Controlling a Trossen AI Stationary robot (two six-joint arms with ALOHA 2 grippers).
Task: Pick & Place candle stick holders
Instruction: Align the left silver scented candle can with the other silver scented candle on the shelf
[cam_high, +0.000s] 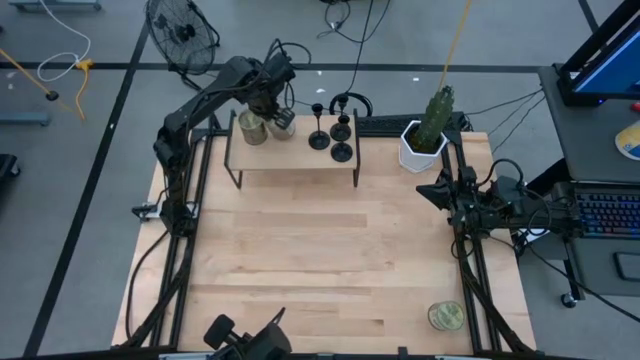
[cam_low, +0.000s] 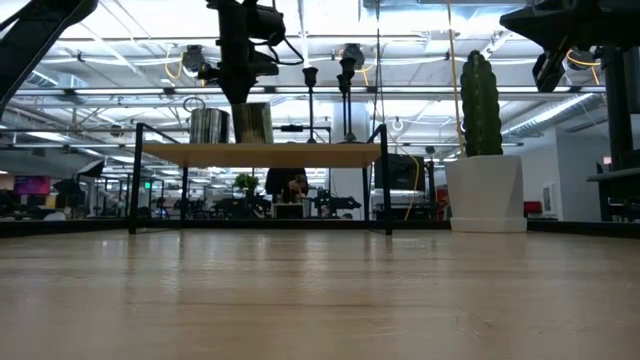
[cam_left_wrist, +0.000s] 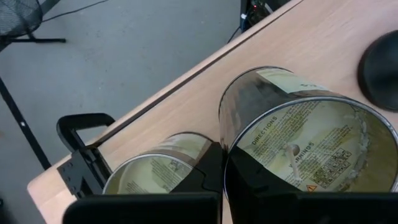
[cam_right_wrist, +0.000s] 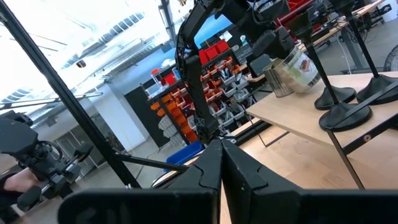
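On a small raised shelf (cam_high: 295, 163) at the far edge of the worktop (cam_high: 320, 270), three black candle stick holders (cam_high: 333, 132) are seen standing upright in a tight cluster toward the shelf's right end. Each has a round flat base, a thin stem and a small cup, so the long axis of each runs vertically, cup pointing up. Toward the shelf's left end, two glass jar candles (cam_high: 262, 125) are set side by side, well apart from the holders.

Above those jars the left gripper (cam_high: 275, 100) is poised, its fingers clenched on the rim of the right-hand jar; in its wrist view the jars are seen directly below and a holder's dark base is just visible off to one side. The holders therefore lie along the shelf toward its right end from this gripper, and a sideways shift past the jars would probably be called for before a descent onto a stem.

At the worktop's right edge the right gripper (cam_high: 435, 190) is parked, clenched on nothing, near a potted cactus (cam_high: 428, 135) at the far right corner. The left arm is judged the nearer to the holders. Another jar candle (cam_high: 446, 316) is seen near the worktop's near right corner.
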